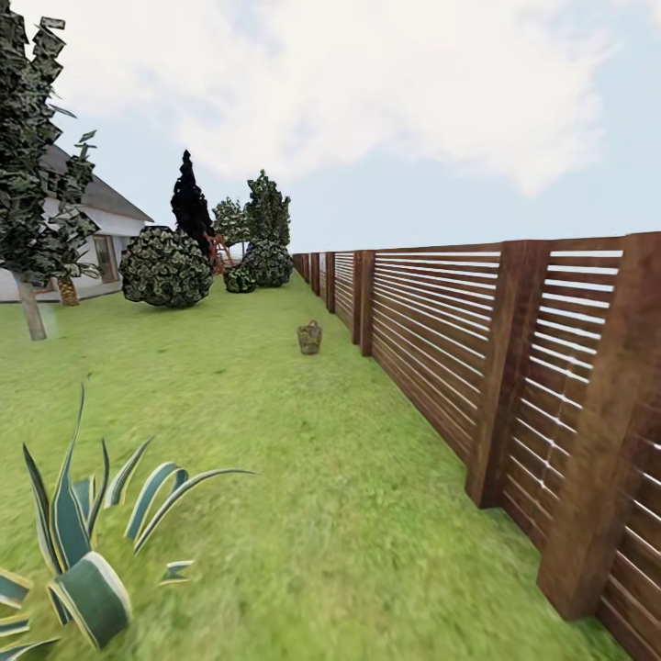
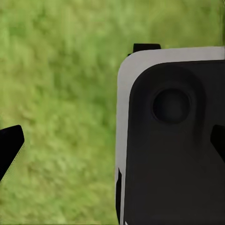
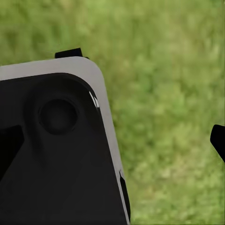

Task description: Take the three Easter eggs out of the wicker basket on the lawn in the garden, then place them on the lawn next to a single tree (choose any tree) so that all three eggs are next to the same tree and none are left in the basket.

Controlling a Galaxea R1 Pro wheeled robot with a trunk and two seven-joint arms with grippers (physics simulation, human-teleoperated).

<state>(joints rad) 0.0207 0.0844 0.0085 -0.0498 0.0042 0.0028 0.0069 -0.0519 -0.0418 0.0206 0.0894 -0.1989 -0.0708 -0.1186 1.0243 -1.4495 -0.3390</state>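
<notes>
Far ahead on the lawn [image 1: 275, 441], close to the fence, stands the small brown wicker basket [image 1: 309, 337]. The Easter eggs are hidden from here. A tree [image 1: 32, 308] with a pale thin trunk and dark flecked leaves rises at the left edge. In the left wrist view my left gripper [image 2: 112, 145] is open, its black fingertips [image 2: 10, 147] wide apart at the frame edges, with grass and the robot's body below. My right gripper [image 3: 112, 143] is likewise open over grass, with one fingertip [image 3: 218, 140] at the edge. Neither holds anything.
A brown slatted fence [image 1: 514, 367] runs along the right, very near. A spiky striped agave [image 1: 83, 542] sits at the near left. Round bushes [image 1: 165, 266], a near-black tree [image 1: 190, 202] and a white house [image 1: 110, 229] lie far back. Open grass leads to the basket.
</notes>
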